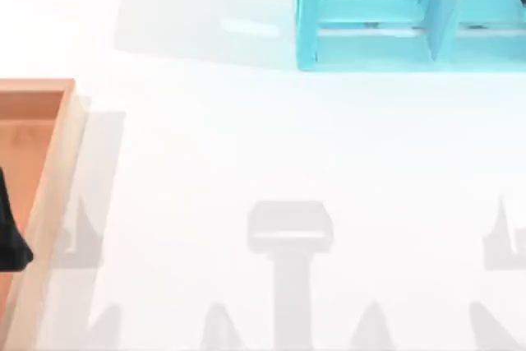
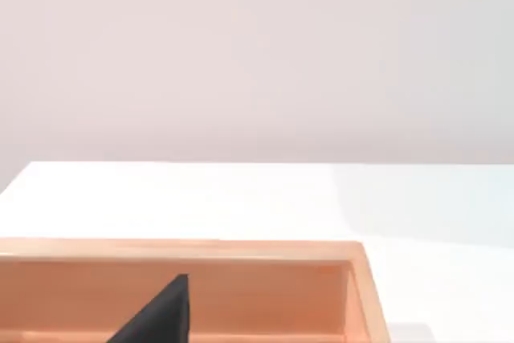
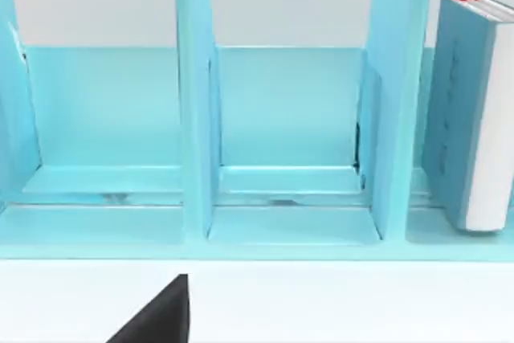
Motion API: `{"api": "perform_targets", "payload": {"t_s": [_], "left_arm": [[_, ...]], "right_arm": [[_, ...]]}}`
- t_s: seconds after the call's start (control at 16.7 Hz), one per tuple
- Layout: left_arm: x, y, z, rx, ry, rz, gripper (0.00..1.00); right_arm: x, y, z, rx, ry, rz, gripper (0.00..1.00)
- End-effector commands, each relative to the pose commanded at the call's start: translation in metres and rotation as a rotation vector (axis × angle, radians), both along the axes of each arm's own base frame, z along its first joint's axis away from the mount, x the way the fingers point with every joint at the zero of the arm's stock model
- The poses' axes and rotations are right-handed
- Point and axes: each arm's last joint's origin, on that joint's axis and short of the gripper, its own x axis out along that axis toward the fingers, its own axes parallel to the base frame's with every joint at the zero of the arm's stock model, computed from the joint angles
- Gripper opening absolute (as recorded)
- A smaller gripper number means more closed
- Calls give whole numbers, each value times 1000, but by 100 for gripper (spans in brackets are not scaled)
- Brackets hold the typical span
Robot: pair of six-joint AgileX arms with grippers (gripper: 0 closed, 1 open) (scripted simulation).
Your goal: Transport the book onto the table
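The book (image 3: 474,110) stands upright in the shelf's (image 3: 281,118) end bay, ahead of your right gripper (image 3: 161,315) and off to one side, facing it for a reach. Grip state: cannot tell. Left gripper (image 2: 157,315) sits parked over the tray (image 2: 241,251). The table (image 1: 288,137) lies bare below.

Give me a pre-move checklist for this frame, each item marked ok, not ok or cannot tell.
1. Book located: ok, upright in a compartment of the light-blue shelf unit.
2. Book upright, not tipped: ok.
3. Landing area on the table free in front of the shelf: ok.
4. Right gripper facing the shelf: ok; open or shut: cannot tell.
5. Left gripper out of the way: ok, over the wooden tray at the table's left.
6. Book gripped: not ok.
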Motion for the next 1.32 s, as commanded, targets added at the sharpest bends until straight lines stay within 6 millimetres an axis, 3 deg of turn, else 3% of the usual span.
{"api": "perform_targets", "payload": {"t_s": [0.24,0.54,0.66,0.84,1.02,1.2,1.32], "left_arm": [[0,0,0,0,0,0,100],[0,0,0,0,0,0,100],[0,0,0,0,0,0,100],[0,0,0,0,0,0,100],[0,0,0,0,0,0,100],[0,0,0,0,0,0,100],[0,0,0,0,0,0,100]], "right_arm": [[0,-1,9,-1,-26,0,100],[14,-7,67,-23,-167,-4,100],[33,-13,88,-37,-190,-9,100],[82,-29,103,-49,-158,-16,100],[147,-55,85,-43,-74,-23,100],[202,-86,41,-25,11,-27,100],[227,-104,8,-14,52,-30,100]]}}
